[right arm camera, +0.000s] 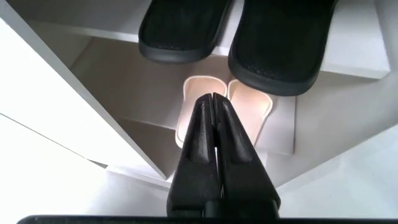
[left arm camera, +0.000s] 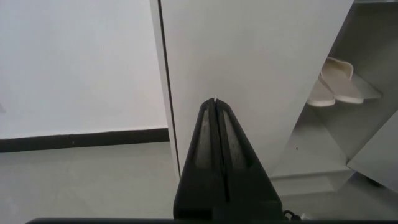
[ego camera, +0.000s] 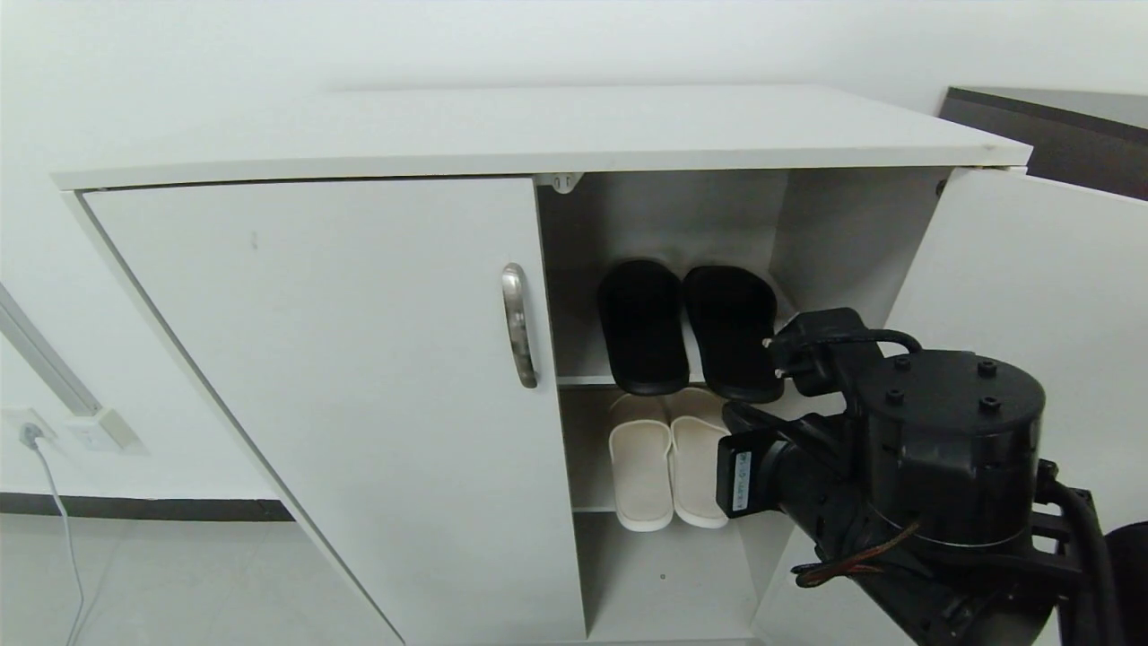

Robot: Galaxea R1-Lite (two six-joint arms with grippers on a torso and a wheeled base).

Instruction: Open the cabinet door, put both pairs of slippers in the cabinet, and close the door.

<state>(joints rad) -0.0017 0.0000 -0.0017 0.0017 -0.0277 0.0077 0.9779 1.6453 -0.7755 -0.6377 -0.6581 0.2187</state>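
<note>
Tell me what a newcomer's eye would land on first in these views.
The right cabinet door stands swung open while the left door is closed. Inside, the black slippers sit on the upper shelf, their near ends overhanging its front edge, with the cream slippers on the lower shelf. The right gripper, shut and empty, hangs in front of them.

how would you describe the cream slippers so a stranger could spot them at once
Find the white cabinet, its right door standing open. Inside, pass the black slippers up top and drop one level. The cream slippers lie there side by side, the only pale pair, directly beneath the black one.
</note>
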